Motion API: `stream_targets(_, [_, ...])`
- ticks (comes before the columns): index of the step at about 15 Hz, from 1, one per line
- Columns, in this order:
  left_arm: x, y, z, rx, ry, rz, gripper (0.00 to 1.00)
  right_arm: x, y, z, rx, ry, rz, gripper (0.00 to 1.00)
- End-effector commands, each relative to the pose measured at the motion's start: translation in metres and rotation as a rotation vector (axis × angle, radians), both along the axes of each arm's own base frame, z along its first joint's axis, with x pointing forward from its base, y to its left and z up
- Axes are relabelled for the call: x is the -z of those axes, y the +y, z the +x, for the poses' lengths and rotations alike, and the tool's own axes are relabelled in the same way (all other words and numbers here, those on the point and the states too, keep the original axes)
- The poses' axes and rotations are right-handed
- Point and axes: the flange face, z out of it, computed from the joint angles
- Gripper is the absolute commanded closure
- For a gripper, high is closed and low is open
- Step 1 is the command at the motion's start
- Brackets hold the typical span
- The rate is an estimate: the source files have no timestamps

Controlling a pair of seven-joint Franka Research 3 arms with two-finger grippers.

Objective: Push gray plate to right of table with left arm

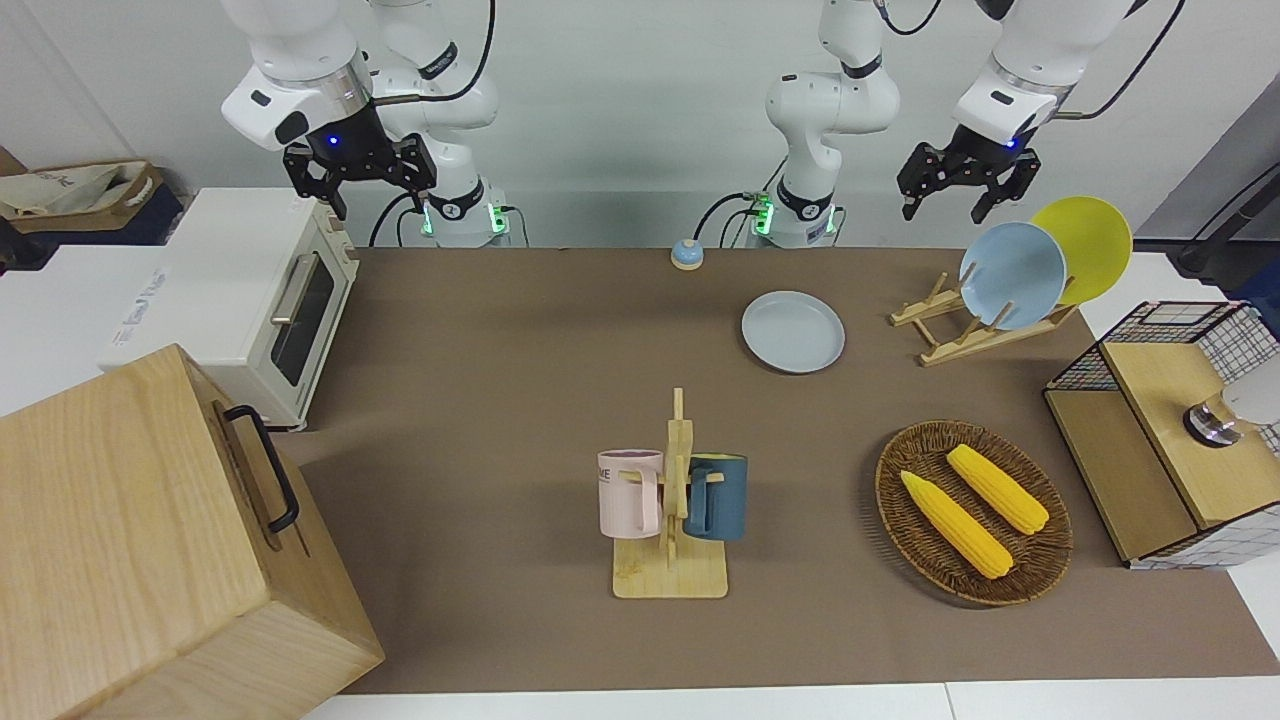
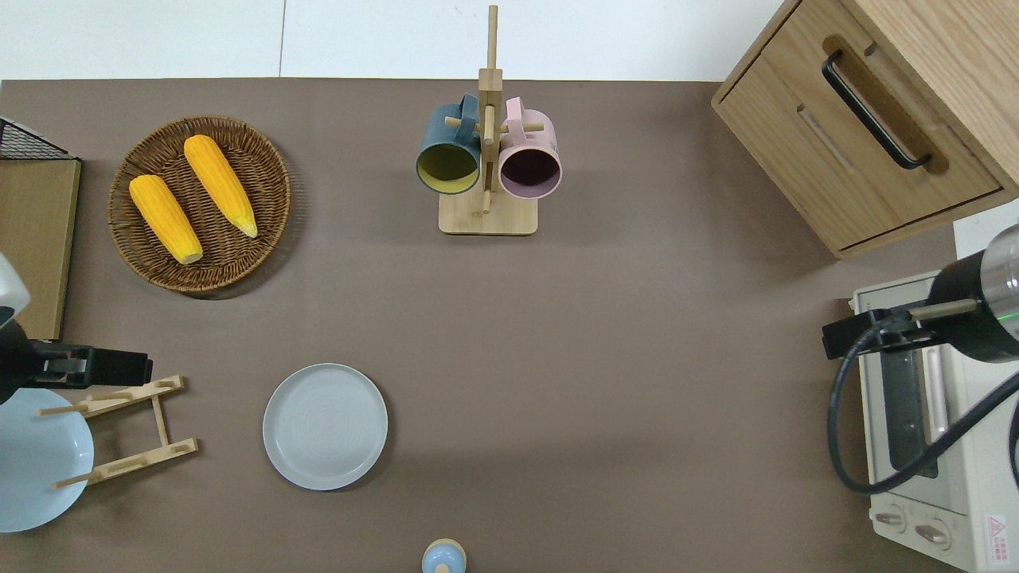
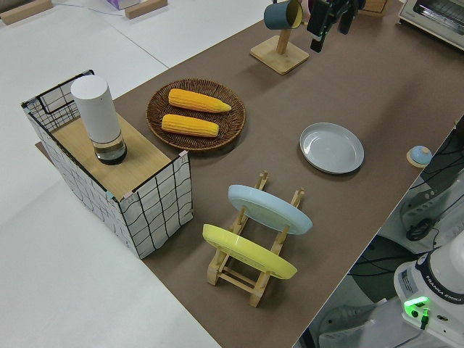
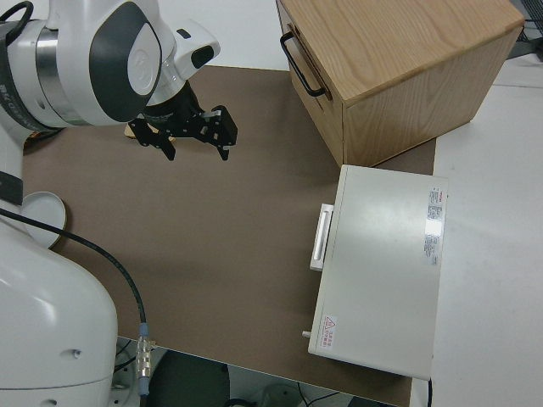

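Observation:
The gray plate point(image 1: 793, 331) lies flat on the brown table point(image 1: 500, 400), on the side close to the robots; it also shows in the overhead view point(image 2: 325, 426) and the left side view point(image 3: 332, 148). My left gripper point(image 1: 948, 208) is open and empty, up in the air. In the overhead view it point(image 2: 119, 368) is over the wooden plate rack point(image 2: 127, 430), toward the left arm's end of the table from the gray plate and apart from it. The left side view shows it point(image 3: 328, 25) too. My right gripper point(image 1: 378, 197) is open and parked.
The rack holds a sky-blue plate point(image 1: 1012, 275) and a yellow plate point(image 1: 1090, 245). A wicker basket point(image 1: 1050, 560) holds two corn cobs. A mug stand point(image 1: 672, 570) carries two mugs. A toaster oven point(image 1: 250, 300), wooden cabinet point(image 1: 140, 540), wire shelf point(image 1: 1170, 450) and small bell point(image 1: 686, 254) stand around.

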Motion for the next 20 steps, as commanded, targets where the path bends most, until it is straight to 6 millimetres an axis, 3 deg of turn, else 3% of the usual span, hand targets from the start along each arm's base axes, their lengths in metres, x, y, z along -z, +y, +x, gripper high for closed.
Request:
stream_targets(1, [-0.003, -0.003, 0.001, 0.009, -0.015, 0.016, 0.00, -0.004, -0.001, -0.003, 0.015, 0.004, 0.001, 0.017])
stream_targets(14, [-0.001, -0.001, 0.000, 0.006, -0.010, 0.016, 0.00, -0.004, -0.002, -0.003, 0.015, 0.004, 0.002, 0.017])
stream_targets(20, [0.015, -0.007, -0.004, 0.010, 0.025, 0.018, 0.00, -0.004, -0.001, -0.003, 0.015, 0.004, 0.001, 0.017])
